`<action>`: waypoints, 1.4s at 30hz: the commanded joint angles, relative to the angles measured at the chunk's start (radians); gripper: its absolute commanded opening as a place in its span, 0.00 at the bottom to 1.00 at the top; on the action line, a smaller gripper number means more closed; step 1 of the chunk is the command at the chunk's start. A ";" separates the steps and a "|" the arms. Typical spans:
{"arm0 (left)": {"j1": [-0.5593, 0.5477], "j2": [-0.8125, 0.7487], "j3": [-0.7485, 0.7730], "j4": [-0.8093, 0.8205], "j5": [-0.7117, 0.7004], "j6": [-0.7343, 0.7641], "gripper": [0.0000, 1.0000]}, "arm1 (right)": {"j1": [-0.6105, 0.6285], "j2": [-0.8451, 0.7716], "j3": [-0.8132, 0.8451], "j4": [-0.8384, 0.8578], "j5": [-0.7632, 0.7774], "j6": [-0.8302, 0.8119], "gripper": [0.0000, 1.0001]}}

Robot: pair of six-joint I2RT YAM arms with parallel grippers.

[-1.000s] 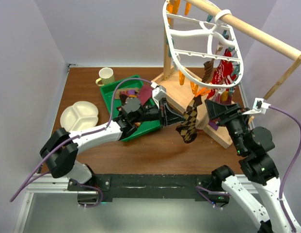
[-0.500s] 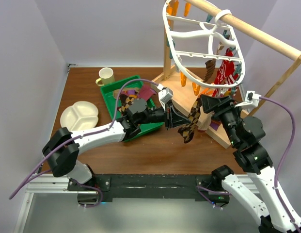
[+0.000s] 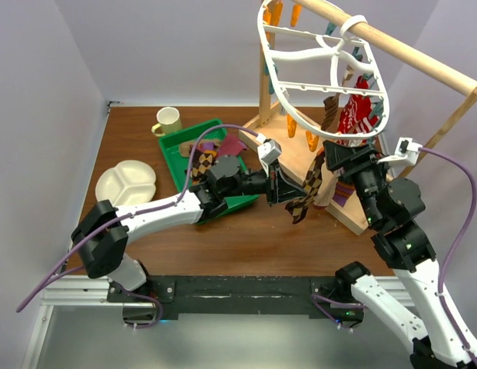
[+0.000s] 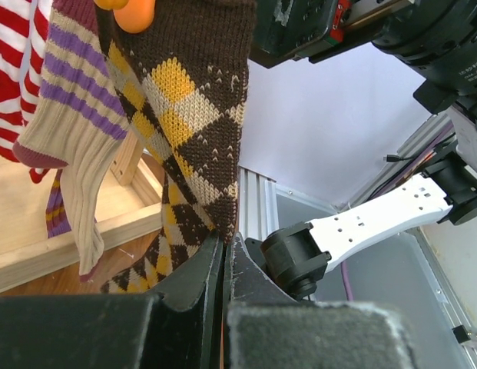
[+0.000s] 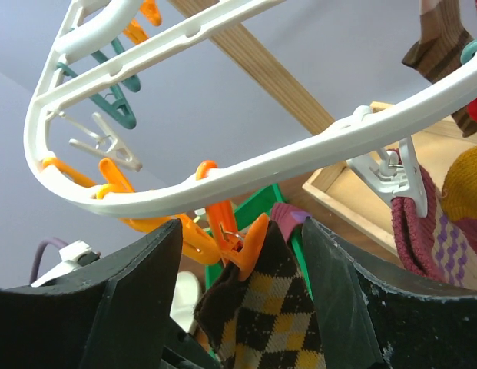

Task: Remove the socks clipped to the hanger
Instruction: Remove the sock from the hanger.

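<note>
The white oval hanger [image 3: 303, 123] hangs from the wooden rail; its rim also shows in the right wrist view [image 5: 299, 157]. A brown and yellow argyle sock [image 3: 306, 192] hangs from an orange clip [image 5: 238, 238]. My left gripper [image 3: 288, 187] is shut on the sock's lower part, which is pinched between the jaws [image 4: 223, 250]. My right gripper [image 5: 242, 227] is open, one finger on each side of that orange clip. A red striped sock [image 3: 353, 115], a tan and purple striped sock [image 4: 69, 115] and a maroon sock [image 5: 430, 231] hang clipped nearby.
A green tray [image 3: 180, 146] with loose socks lies behind my left arm. A cream mug [image 3: 168, 121] and a white divided plate [image 3: 127, 183] stand at the left. The wooden rail [image 3: 407, 50] is above both grippers and the stand's base [image 3: 288, 150] is below them.
My left gripper has moved right with the argyle sock's lower end. My right gripper has risen and closed in around the orange clip.
</note>
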State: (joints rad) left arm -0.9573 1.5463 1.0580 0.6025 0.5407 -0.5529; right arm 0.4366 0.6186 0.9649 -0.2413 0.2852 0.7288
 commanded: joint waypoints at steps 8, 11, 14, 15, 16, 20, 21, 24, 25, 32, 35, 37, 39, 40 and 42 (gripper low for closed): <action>-0.015 0.020 0.042 -0.009 -0.001 0.030 0.00 | -0.002 0.058 0.086 -0.016 0.051 -0.037 0.65; -0.017 0.021 0.046 -0.018 -0.007 0.034 0.00 | -0.004 0.072 0.100 -0.036 0.054 -0.040 0.64; -0.018 0.021 0.049 -0.024 -0.015 0.038 0.00 | -0.002 0.073 0.098 -0.041 0.055 -0.039 0.63; -0.018 0.021 0.050 -0.026 -0.021 0.036 0.00 | -0.002 0.073 0.098 -0.044 0.057 -0.040 0.61; -0.018 0.021 0.051 -0.029 -0.024 0.039 0.00 | -0.004 0.073 0.098 -0.044 0.055 -0.040 0.61; -0.018 0.012 0.050 -0.044 -0.047 0.047 0.00 | -0.004 0.072 0.103 -0.052 0.058 -0.046 0.53; -0.018 0.009 0.048 -0.053 -0.057 0.048 0.00 | -0.002 0.070 0.103 -0.055 0.058 -0.046 0.50; -0.018 -0.005 0.043 -0.072 -0.091 0.059 0.00 | -0.002 0.073 0.110 -0.072 0.060 -0.054 0.42; -0.018 -0.008 0.040 -0.078 -0.100 0.062 0.00 | -0.004 0.075 0.110 -0.075 0.060 -0.055 0.40; -0.018 -0.038 0.025 -0.086 -0.146 0.071 0.00 | -0.004 0.081 0.107 -0.076 0.043 -0.055 0.06; -0.018 -0.049 0.020 -0.095 -0.157 0.077 0.00 | -0.002 0.084 0.106 -0.075 0.040 -0.057 0.00; -0.018 -0.055 0.014 -0.096 -0.170 0.079 0.00 | -0.004 0.082 0.106 -0.073 0.040 -0.058 0.00; -0.018 -0.061 0.011 -0.099 -0.179 0.080 0.00 | -0.002 0.082 0.107 -0.072 0.040 -0.057 0.00; -0.018 -0.061 0.011 -0.099 -0.179 0.082 0.00 | -0.002 0.082 0.106 -0.072 0.039 -0.058 0.00; -0.018 -0.066 0.014 -0.099 -0.179 0.082 0.00 | -0.002 0.081 0.104 -0.072 0.037 -0.060 0.02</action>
State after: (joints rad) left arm -0.9710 1.5291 1.0687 0.4835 0.3843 -0.4992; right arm 0.4366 0.6937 1.0451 -0.3145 0.3214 0.6704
